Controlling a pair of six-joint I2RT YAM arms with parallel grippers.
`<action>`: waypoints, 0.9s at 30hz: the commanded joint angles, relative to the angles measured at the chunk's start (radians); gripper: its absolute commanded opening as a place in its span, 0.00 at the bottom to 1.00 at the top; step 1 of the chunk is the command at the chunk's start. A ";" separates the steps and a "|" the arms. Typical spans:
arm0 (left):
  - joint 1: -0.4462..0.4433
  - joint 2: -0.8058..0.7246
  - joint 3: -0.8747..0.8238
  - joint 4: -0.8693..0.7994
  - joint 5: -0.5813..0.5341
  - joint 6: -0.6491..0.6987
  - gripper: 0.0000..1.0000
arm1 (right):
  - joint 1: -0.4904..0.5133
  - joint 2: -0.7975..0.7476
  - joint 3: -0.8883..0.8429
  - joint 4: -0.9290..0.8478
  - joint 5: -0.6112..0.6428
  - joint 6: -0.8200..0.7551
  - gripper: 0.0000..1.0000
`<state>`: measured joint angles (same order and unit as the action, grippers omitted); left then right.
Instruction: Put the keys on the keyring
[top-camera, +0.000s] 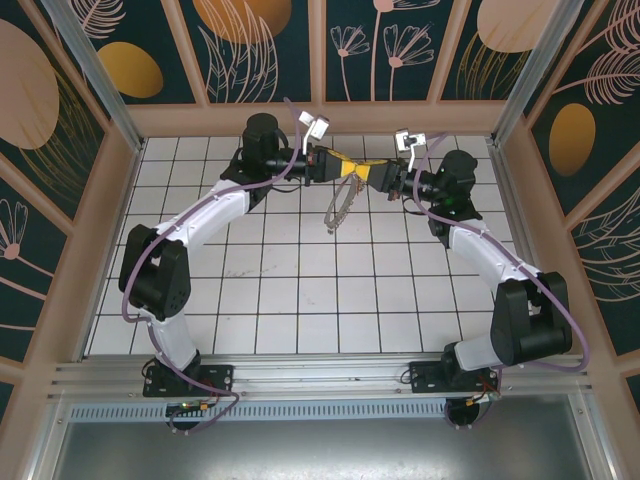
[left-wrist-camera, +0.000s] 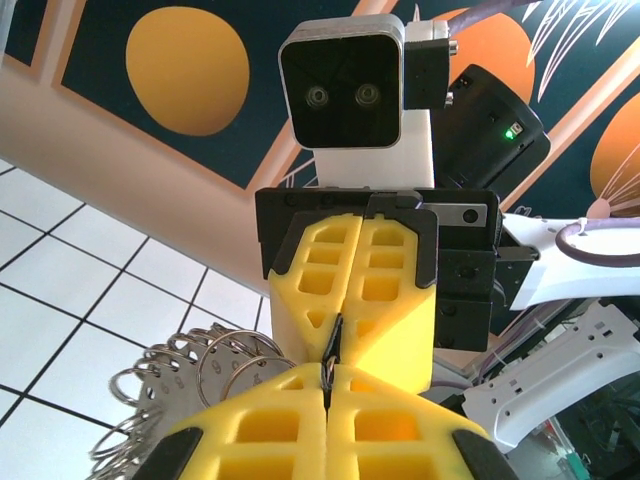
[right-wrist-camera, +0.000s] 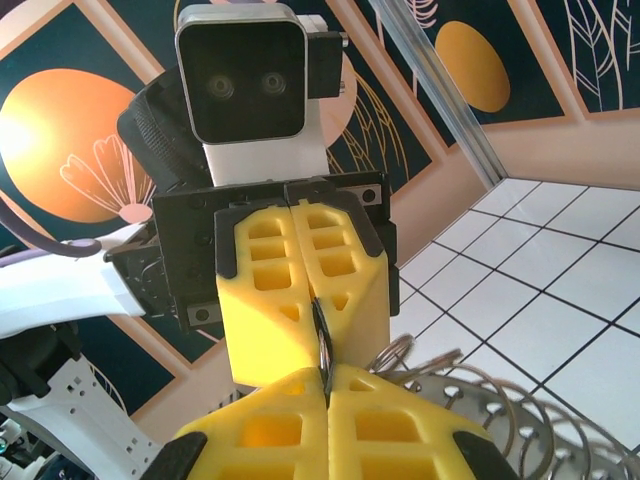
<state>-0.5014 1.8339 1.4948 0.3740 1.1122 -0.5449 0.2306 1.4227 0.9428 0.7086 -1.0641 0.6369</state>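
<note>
My two grippers meet tip to tip above the back middle of the table. The left gripper (top-camera: 338, 166) and the right gripper (top-camera: 372, 177) are both shut on the edge of one thin metal keyring (left-wrist-camera: 331, 347), which runs between the two pairs of yellow fingers (right-wrist-camera: 322, 340). A bunch of wire rings and flat metal keys (top-camera: 338, 210) hangs below the pinch. In the left wrist view the keys (left-wrist-camera: 174, 389) are at the lower left of my left gripper (left-wrist-camera: 325, 375). In the right wrist view the keys (right-wrist-camera: 445, 395) are at the lower right of my right gripper (right-wrist-camera: 325, 375).
The white tiled table (top-camera: 300, 290) lies under the hanging bunch. A tall wall (top-camera: 320, 118) runs close behind both grippers, with metal corner posts (top-camera: 525, 70) at the sides. Both arms reach inward from the near edge.
</note>
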 joint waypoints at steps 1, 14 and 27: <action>-0.006 -0.018 -0.029 0.103 -0.041 -0.044 0.00 | -0.014 -0.025 0.017 0.068 -0.008 0.020 0.17; -0.006 -0.067 -0.068 0.229 -0.092 -0.124 0.00 | -0.035 -0.076 -0.075 0.150 0.001 0.084 0.22; -0.005 -0.078 -0.076 0.272 -0.091 -0.158 0.00 | -0.022 -0.027 -0.066 0.226 0.012 0.134 0.35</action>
<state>-0.5076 1.7992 1.4246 0.5804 1.0222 -0.6868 0.1989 1.3888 0.8692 0.8589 -1.0519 0.7582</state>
